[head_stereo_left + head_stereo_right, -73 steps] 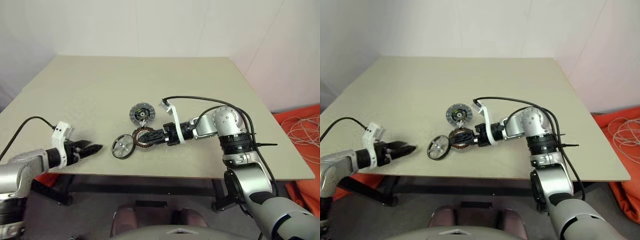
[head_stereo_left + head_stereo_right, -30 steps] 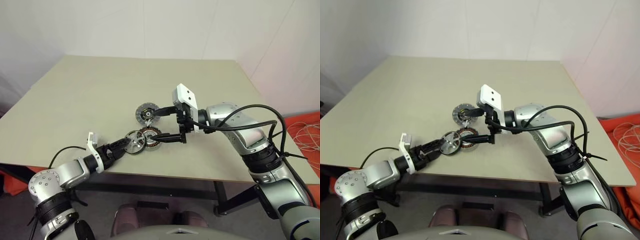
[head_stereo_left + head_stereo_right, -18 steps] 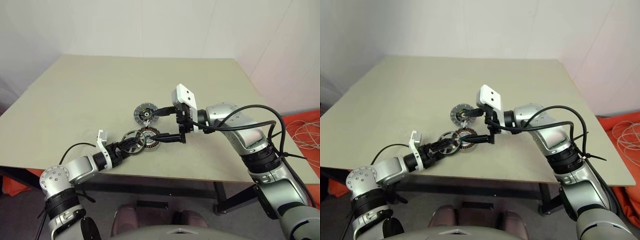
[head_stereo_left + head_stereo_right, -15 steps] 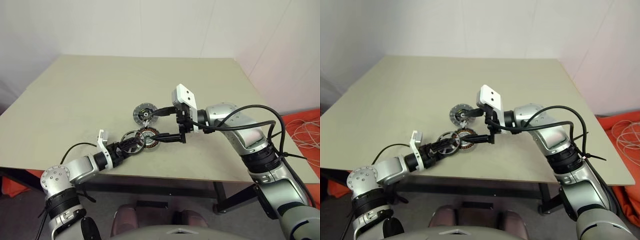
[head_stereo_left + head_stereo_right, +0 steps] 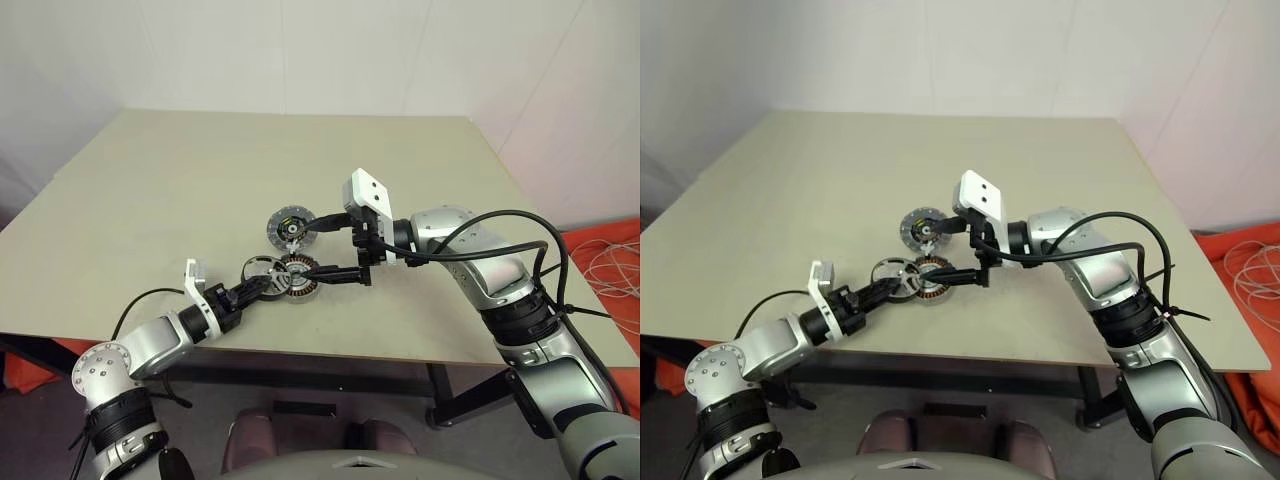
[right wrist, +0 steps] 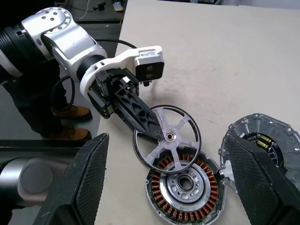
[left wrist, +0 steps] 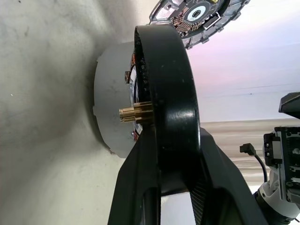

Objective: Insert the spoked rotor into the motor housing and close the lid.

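Spoked rotor (image 6: 167, 139) is pinched by its rim between my left gripper (image 6: 149, 125) fingers, held roughly level and partly over the motor housing (image 6: 183, 184), which sits on the table (image 5: 200, 180) near its front edge. In the head view the rotor (image 5: 263, 275) lies at about 9 o'clock of the housing (image 5: 300, 281), overlapping its near-left rim. My left wrist view shows what the head views do not: the rotor's thick black rim (image 7: 168, 93) edge-on between the two black fingers (image 7: 140, 187), a small brass shaft stub (image 7: 136, 112) pointing out of its centre, and the housing's plain grey side wall (image 7: 110, 112) just behind it. My right wrist view gives the plan aspect instead: pale silver spokes radiating from a small hub inside the black ring, and the housing's copper-brown windings circling a silver central hub, the upper part of those windings covered by the rotor. The lid (image 5: 289, 226) stands tilted open at about 12 o'clock of the housing, joined to it; in the right wrist view its face (image 6: 262, 140) shows a small circuit board with yellow parts inside a toothed grey rim, partly cut off by one of my right fingers (image 6: 260, 187). My right gripper (image 5: 335, 245) hovers at about 3 o'clock of the housing, jaws spread wide and holding nothing, one finger reaching toward the lid and the other toward the housing. A black cable (image 5: 500, 225) loops over my right forearm. A coil of pale cord on orange cloth (image 5: 610, 270) lies beyond the table's right edge.
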You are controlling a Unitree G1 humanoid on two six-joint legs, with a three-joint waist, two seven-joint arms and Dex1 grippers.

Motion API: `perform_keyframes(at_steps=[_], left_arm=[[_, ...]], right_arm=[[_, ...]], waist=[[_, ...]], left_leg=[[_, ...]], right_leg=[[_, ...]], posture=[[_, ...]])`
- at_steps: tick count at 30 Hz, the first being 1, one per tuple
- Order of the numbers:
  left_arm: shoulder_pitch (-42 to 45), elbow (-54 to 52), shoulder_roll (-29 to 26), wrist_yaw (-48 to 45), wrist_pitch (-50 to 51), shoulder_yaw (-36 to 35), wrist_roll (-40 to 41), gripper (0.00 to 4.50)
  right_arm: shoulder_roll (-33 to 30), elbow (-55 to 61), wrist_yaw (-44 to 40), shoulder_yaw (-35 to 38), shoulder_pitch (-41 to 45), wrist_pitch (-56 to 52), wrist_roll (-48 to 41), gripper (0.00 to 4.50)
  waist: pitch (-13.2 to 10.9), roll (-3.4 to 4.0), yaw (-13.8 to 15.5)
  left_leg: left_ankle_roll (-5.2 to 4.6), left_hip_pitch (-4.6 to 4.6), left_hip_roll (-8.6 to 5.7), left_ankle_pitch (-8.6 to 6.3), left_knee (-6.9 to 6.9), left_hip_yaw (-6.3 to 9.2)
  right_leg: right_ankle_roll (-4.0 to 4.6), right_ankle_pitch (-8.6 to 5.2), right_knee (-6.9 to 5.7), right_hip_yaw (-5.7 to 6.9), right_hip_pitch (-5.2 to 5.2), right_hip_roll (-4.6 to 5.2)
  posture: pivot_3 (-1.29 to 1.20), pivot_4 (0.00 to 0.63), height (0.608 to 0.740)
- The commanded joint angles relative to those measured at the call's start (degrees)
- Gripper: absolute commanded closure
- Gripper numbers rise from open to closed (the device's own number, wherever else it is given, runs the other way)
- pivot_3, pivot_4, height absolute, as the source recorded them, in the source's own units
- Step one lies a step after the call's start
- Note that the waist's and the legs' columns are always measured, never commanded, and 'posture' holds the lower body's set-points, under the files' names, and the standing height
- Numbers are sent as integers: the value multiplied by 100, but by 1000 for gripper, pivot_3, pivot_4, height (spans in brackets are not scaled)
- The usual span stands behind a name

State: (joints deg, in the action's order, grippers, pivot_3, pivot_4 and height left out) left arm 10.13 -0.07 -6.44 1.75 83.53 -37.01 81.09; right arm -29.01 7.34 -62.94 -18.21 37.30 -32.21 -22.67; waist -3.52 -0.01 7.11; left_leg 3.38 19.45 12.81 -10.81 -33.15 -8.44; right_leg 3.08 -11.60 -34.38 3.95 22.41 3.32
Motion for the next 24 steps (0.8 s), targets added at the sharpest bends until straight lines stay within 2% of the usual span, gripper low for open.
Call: perform_keyframes(at_steps=[1,13,24], left_arm=[[-46,-168,-117,120,-261,191,448,4084],[-240,-383,-588,168,-1057,1105,1753,4084],[479,642,-680,5,-1576,1870,1475,4084]], right_arm=[[15,50,-42,156,52,117,-19,0],[-7,78,-55,165,23,118,20,0],[-19,108,-19,172,21,95,56,0]], waist=[[0,0,0],[0,0,3],[0,0,12]], left_leg=[[0,0,0,0,0,0],[0,1,0,0,1,0],[3,-2,0,2,-1,-1]], right_leg=[[0,0,0,0,0,0],[0,0,-1,0,1,-1],[-2,1,-6,-3,-1,-1]], posture=[[0,0,740],[0,0,740],[0,0,740]])
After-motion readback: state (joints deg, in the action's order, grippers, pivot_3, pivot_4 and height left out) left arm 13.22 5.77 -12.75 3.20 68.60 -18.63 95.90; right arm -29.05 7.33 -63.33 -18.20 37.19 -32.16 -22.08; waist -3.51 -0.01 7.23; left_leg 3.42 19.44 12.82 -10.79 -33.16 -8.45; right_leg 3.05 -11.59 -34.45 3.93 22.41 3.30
